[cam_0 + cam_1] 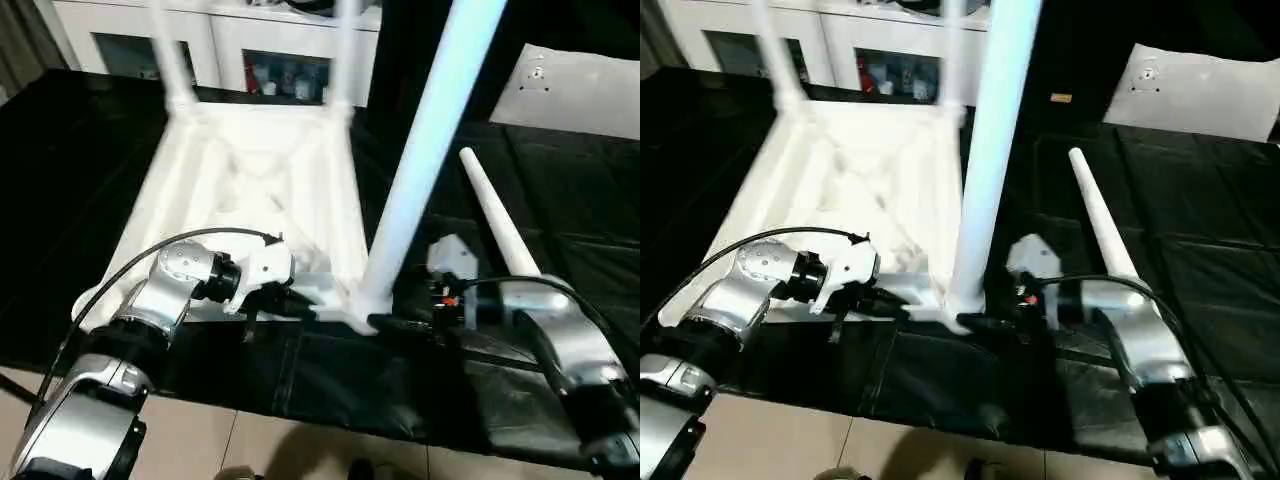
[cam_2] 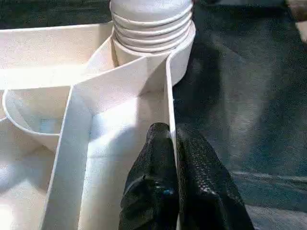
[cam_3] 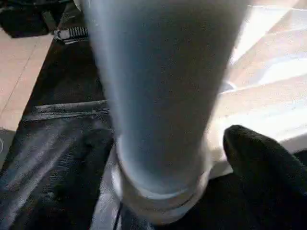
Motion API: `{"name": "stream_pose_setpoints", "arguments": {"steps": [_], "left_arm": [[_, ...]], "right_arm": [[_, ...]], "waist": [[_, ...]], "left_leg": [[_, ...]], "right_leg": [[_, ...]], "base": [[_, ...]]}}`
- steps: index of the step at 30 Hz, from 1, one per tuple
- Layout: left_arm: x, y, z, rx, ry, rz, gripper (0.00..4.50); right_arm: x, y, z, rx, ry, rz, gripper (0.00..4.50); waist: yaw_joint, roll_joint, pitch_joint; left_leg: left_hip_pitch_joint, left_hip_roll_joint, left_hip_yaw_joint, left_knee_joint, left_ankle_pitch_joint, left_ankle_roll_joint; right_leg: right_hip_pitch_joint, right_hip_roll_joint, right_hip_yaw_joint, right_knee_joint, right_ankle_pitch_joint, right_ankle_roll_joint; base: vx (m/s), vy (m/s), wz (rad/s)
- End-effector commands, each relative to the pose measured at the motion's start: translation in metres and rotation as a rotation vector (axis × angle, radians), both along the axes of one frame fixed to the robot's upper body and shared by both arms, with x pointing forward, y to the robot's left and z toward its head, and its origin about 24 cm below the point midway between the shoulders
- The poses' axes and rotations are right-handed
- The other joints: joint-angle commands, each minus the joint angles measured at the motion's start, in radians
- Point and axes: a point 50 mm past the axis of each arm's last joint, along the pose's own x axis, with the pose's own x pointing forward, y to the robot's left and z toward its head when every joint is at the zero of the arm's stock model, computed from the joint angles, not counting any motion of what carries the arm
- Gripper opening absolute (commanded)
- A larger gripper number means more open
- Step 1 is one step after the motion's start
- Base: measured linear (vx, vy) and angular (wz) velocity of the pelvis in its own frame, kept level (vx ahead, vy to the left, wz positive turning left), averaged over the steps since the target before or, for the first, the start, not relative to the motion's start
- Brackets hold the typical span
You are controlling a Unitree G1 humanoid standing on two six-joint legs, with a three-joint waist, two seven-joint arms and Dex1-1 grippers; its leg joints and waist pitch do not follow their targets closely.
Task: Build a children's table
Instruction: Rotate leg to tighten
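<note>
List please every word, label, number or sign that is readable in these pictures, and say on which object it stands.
No text can be read anywhere.
The items behind the glass doors of the white cabinet show coloured patches, too blurred to read.
A small tan tag on the black mat is too small to read.
The table top, its legs and the flat white panel show no markings.

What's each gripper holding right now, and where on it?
Left gripper is shut on the table top, pinching its thin side wall near the corner socket. Right gripper sits at the base of the upright leg; whether it grips cannot be told.
</note>
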Motion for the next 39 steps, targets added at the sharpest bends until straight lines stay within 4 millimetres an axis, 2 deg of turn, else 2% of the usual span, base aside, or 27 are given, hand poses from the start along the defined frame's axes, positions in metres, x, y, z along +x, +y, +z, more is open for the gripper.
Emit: {"name": "stream_pose_setpoints", "arguments": {"steps": [1, 7, 9, 10, 13, 15, 18, 20, 22, 23, 25, 26, 27, 28, 29, 30, 31, 32, 33, 34, 35, 36, 37, 38, 39], "left_arm": [[-0.004, -0.005, -0.001, 0.051, 0.013, -0.107, 0.0], [-0.004, -0.007, 0.0, 0.052, 0.021, -0.137, 0.0], [-0.004, -0.008, 0.0, 0.052, 0.022, -0.141, 0.0], [-0.004, -0.008, 0.0, 0.052, 0.023, -0.142, 0.0], [-0.004, -0.007, 0.0, 0.053, 0.025, -0.146, 0.0], [-0.004, -0.007, 0.0, 0.055, 0.027, -0.149, 0.0], [-0.004, -0.008, -0.001, 0.054, 0.025, -0.142, 0.0], [-0.002, -0.009, -0.002, 0.04, 0.017, -0.108, 0.0], [0.008, -0.02, -0.003, -0.004, -0.026, 0.072, 0.0], [0.012, -0.024, -0.004, -0.019, -0.044, 0.15, 0.0], [0.02, -0.037, -0.001, -0.092, -0.052, 0.284, 0.0], [0.022, -0.045, 0.001, -0.131, -0.046, 0.335, 0.0], [0.022, -0.046, 0.001, -0.133, -0.045, 0.338, 0.0], [0.024, -0.053, 0.002, -0.163, -0.039, 0.383, 0.0], [0.024, -0.053, 0.002, -0.163, -0.039, 0.383, 0.0], [0.025, -0.059, 0.004, -0.187, -0.041, 0.416, 0.0], [0.026, -0.062, 0.005, -0.197, -0.042, 0.431, 0.0], [0.029, -0.07, 0.007, -0.217, -0.058, 0.494, 0.0], [0.031, -0.079, 0.009, -0.232, -0.076, 0.56, 0.0], [0.031, -0.079, 0.009, -0.232, -0.076, 0.56, 0.0], [0.033, -0.084, 0.01, -0.239, -0.088, 0.602, 0.0], [0.035, -0.091, 0.013, -0.24, -0.125, 0.669, 0.0], [0.035, -0.091, 0.013, -0.24, -0.127, 0.672, 0.0], [0.036, -0.093, 0.014, -0.237, -0.142, 0.697, 0.0], [0.035, -0.095, 0.014, -0.238, -0.148, 0.707, 0.0]], "right_arm": [[0.0, 0.003, -0.001, -0.016, 0.008, 0.045, 3.73], [-0.001, 0.008, 0.0, 0.006, 0.031, 0.097, 3.4], [0.0, 0.008, 0.0, 0.008, 0.033, 0.103, 3.1], [-0.001, 0.008, 0.0, 0.009, 0.034, 0.105, 3.04], [-0.001, 0.009, -0.001, 0.012, 0.039, 0.112, 2.74], [-0.001, 0.009, -0.001, 0.016, 0.046, 0.118, 2.65], [-0.002, 0.009, -0.001, 0.025, 0.054, 0.121, 2.55], [-0.004, 0.01, -0.002, 0.048, 0.063, 0.109, 2.54], [-0.005, 0.022, -0.009, 0.116, 0.094, -0.014, 2.54], [-0.005, 0.027, -0.013, 0.134, 0.098, -0.059, 2.53], [-0.004, 0.039, -0.023, 0.13, 0.111, -0.169, 2.51], [-0.002, 0.047, -0.029, 0.131, 0.123, -0.235, 2.51], [-0.002, 0.047, -0.029, 0.131, 0.123, -0.238, 2.51], [0.0, 0.055, -0.033, 0.137, 0.134, -0.302, 2.51], [0.0, 0.055, -0.033, 0.137, 0.134, -0.302, 2.51], [0.001, 0.063, -0.035, 0.153, 0.14, -0.346, 2.51], [0.002, 0.066, -0.035, 0.161, 0.143, -0.366, 2.51], [0.006, 0.079, -0.035, 0.171, 0.144, -0.433, 2.51], [0.012, 0.091, -0.034, 0.187, 0.148, -0.53, 2.51], [0.012, 0.091, -0.034, 0.187, 0.148, -0.53, 2.51], [0.016, 0.098, -0.034, 0.194, 0.152, -0.592, 2.51], [0.023, 0.107, -0.033, 0.197, 0.171, -0.717, 2.51], [0.024, 0.107, -0.033, 0.197, 0.172, -0.724, 2.51], [0.026, 0.111, -0.031, 0.196, 0.158, -0.75, 2.51], [0.027, 0.113, -0.03, 0.206, 0.154, -0.78, 2.51]], "waist": [[0.0, -0.013, -0.08], [0.007, -0.016, -0.079], [0.008, -0.017, -0.08], [0.008, -0.014, -0.079], [0.009, -0.015, -0.08], [0.009, -0.011, -0.079], [0.011, -0.012, -0.079], [0.012, -0.012, -0.08], [0.012, -0.013, -0.079], [0.011, -0.008, -0.075], [0.009, -0.013, -0.068], [0.005, -0.011, -0.063], [-0.004, -0.009, -0.057], [-0.018, -0.015, -0.057], [-0.028, -0.006, -0.057], [-0.035, -0.003, -0.057], [-0.049, 0.003, -0.059], [-0.052, 0.01, -0.06], [-0.066, 0.019, -0.059], [-0.083, 0.025, -0.054], [-0.083, 0.025, -0.054], [-0.1, 0.031, -0.049], [-0.104, 0.032, -0.045], [-0.107, 0.03, -0.046], [-0.11, 0.023, -0.046]], "left_leg": [[-0.011, 0.074, -0.01, -0.062, 0.028, 0.138], [-0.015, 0.074, -0.01, -0.061, 0.031, 0.135], [-0.014, 0.073, -0.011, -0.061, 0.028, 0.129], [-0.014, 0.073, -0.011, -0.061, 0.026, 0.127], [-0.014, 0.073, -0.01, -0.062, 0.023, 0.121], [-0.015, 0.073, -0.011, -0.062, 0.02, 0.119], [-0.015, 0.073, -0.011, -0.062, 0.02, 0.114], [-0.014, 0.073, -0.011, -0.062, 0.02, 0.115], [-0.015, 0.074, -0.01, -0.062, 0.024, 0.113], [-0.009, 0.077, -0.012, -0.064, 0.011, 0.101], [-0.006, 0.063, -0.011, -0.071, -0.066, 0.06], [-0.003, 0.063, -0.009, -0.072, -0.086, 0.048], [0.011, 0.057, -0.01, -0.07, -0.142, 0.029], [0.004, 0.05, -0.014, -0.068, -0.166, 0.023], [0.011, 0.053, -0.018, -0.068, -0.192, 0.024], [0.017, 0.056, -0.019, -0.068, -0.21, 0.03], [0.016, 0.069, -0.022, -0.072, -0.233, 0.035], [0.016, 0.074, -0.027, -0.076, -0.248, 0.035], [0.017, 0.089, -0.033, -0.084, -0.29, 0.028], [0.019, 0.103, -0.041, -0.092, -0.367, 0.014], [0.019, 0.103, -0.041, -0.092, -0.367, 0.014], [0.018, 0.121, -0.052, -0.11, -0.482, 0.006], [0.025, 0.126, -0.051, -0.12, -0.544, 0.001], [0.025, 0.123, -0.051, -0.12, -0.556, -0.003], [0.036, 0.097, -0.043, -0.101, -0.53, -0.006]], "right_leg": [[0.081, -0.079, 0.066, -0.05, -0.279, -0.177], [0.082, -0.079, 0.064, -0.049, -0.272, -0.172], [0.083, -0.079, 0.064, -0.05, -0.28, -0.166], [0.083, -0.079, 0.064, -0.051, -0.285, -0.165], [0.084, -0.078, 0.063, -0.052, -0.289, -0.159], [0.084, -0.078, 0.063, -0.053, -0.288, -0.16], [0.084, -0.078, 0.063, -0.052, -0.286, -0.16], [0.084, -0.077, 0.063, -0.052, -0.281, -0.162], [0.085, -0.076, 0.064, -0.051, -0.276, -0.164], [0.078, -0.078, 0.064, -0.057, -0.29, -0.164], [0.085, -0.077, 0.055, -0.084, -0.473, -0.097], [0.079, -0.076, 0.054, -0.092, -0.518, -0.079], [0.069, -0.075, 0.044, -0.113, -0.621, -0.046], [0.08, -0.076, 0.03, -0.126, -0.696, 0.003], [0.078, -0.077, 0.016, -0.143, -0.727, 0.03], [0.079, -0.078, 0.007, -0.152, -0.726, 0.035], [0.088, -0.081, -0.007, -0.156, -0.689, 0.033], [0.094, -0.084, -0.015, -0.158, -0.666, 0.032], [0.099, -0.082, -0.026, -0.158, -0.617, 0.027], [0.106, -0.082, -0.039, -0.157, -0.592, 0.025], [0.106, -0.082, -0.039, -0.157, -0.592, 0.025], [0.116, -0.075, -0.037, -0.139, -0.571, 0.039], [0.115, -0.072, -0.029, -0.126, -0.565, 0.033], [0.116, -0.076, -0.021, -0.12, -0.565, 0.031], [0.098, -0.09, -0.015, -0.142, -0.636, 0.03]], "base": [[0.0, 0.0, 0.0], [0.0, 0.0, 0.0], [0.0, 0.0, 0.0], [0.0, 0.0, 0.0], [0.0, 0.0, 0.0], [0.0, 0.0, 0.0], [0.0, 0.0, 0.0], [0.0, 0.0, 0.0], [0.0, 0.0, 0.0], [0.0, 0.0, 0.0], [0.0, 0.0, 0.0], [0.0, 0.0, 0.0], [0.0, 0.0, 0.0], [-0.072, 0.021, -0.03], [0.0, 0.0, 0.0], [0.0, 0.0, 0.0], [0.0, 0.0, 0.0], [0.0, 0.0, 0.0], [0.0, 0.0, 0.0], [0.0, 0.0, 0.0], [0.0, 0.0, 0.0], [0.0, 0.0, 0.0], [0.0, 0.0, 0.0], [0.0, 0.0, 0.0], [0.0, 0.0, 0.0]]}}
